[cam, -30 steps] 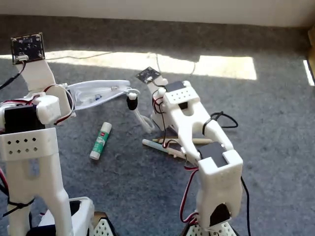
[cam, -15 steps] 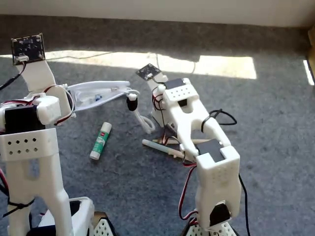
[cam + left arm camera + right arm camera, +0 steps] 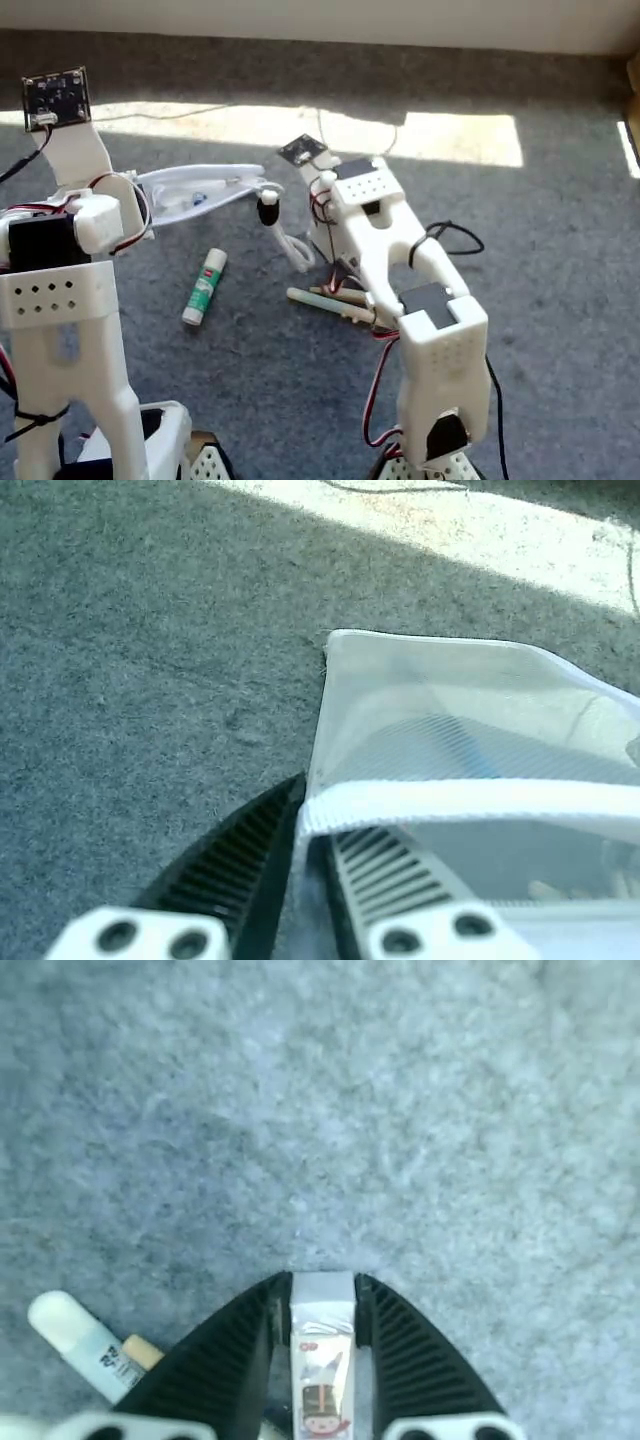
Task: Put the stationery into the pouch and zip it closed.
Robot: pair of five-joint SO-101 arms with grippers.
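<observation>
My right pincer [image 3: 322,1305] is clamped snug on a small eraser [image 3: 322,1338], low over the carpet [image 3: 420,1110] beside the pens [image 3: 78,1338]. My left pincer [image 3: 305,810] is pinched tight on the rim of the pouch [image 3: 450,730], holding it up, with the glue stick [image 3: 204,288] lying nearby. I reckon the trick is to lift straight up, clear of the pens, and let go only once the eraser is well inside the pouch. As for labels, the eraser sleeve shows a toy-soldier picture, and the print on the pen and on the green glue wrap is too small to read.
</observation>
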